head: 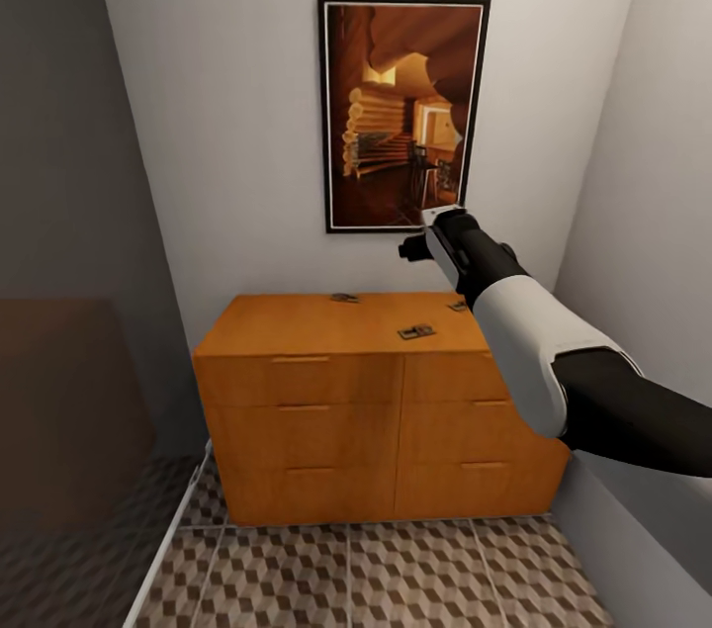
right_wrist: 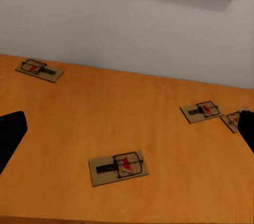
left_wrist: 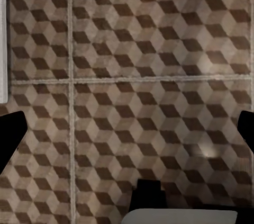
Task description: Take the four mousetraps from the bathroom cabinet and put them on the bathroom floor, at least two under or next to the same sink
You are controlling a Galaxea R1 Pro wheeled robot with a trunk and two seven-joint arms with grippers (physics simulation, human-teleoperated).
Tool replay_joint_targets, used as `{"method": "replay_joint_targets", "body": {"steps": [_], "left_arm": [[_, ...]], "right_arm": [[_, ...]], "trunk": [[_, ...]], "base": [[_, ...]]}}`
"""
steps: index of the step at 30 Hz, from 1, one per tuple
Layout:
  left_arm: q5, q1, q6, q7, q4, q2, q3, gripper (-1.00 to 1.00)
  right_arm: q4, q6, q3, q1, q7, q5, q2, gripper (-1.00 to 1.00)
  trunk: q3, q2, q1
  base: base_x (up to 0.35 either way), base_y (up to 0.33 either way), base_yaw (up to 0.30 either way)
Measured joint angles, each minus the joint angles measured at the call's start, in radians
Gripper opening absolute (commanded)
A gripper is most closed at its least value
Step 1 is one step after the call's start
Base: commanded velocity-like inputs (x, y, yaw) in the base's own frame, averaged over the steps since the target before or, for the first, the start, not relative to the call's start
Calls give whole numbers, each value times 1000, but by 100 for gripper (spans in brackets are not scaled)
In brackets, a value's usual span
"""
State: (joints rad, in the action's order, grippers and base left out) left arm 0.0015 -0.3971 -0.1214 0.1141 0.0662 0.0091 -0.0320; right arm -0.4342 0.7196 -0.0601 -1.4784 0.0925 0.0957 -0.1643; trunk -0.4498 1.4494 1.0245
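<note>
Right gripper (right_wrist: 127, 134) spread wide, empty, hovering above cabinet (head: 297, 326); four mousetraps (right_wrist: 118, 168) lie flat on top. Risk: thin boards, fingers may skid off or shove one off the edge.

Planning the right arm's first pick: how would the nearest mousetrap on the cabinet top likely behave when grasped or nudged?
The nearest mousetrap looks like a thin flat board, so probably stiff and light. It lies flush on the smooth cabinet top, so a nudge would likely slide it, not tip it. With so low an edge, the right pincer may struggle to get a hold.
</note>
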Motion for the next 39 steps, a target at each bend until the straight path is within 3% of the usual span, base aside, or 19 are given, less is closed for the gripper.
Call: {"method": "replay_joint_targets", "body": {"steps": [17, 31, 39], "left_arm": [[0, 0, 0, 0, 0, 0, 0, 100], [0, 0, 0, 0, 0, 0, 0, 100], [0, 0, 0, 0, 0, -1, 0, 100]], "right_arm": [[32, -2, 0, 5, -56, 1, -2, 100], [144, -103, 2, 6, -71, 2, 0, 100], [192, -137, 4, 6, -168, 1, 14, 100]], "trunk": [[0, 0, 0], [0, 0, 1], [0, 0, 1]], "base": [[288, 119, 0], [45, 18, 0], [2, 1, 0]]}}
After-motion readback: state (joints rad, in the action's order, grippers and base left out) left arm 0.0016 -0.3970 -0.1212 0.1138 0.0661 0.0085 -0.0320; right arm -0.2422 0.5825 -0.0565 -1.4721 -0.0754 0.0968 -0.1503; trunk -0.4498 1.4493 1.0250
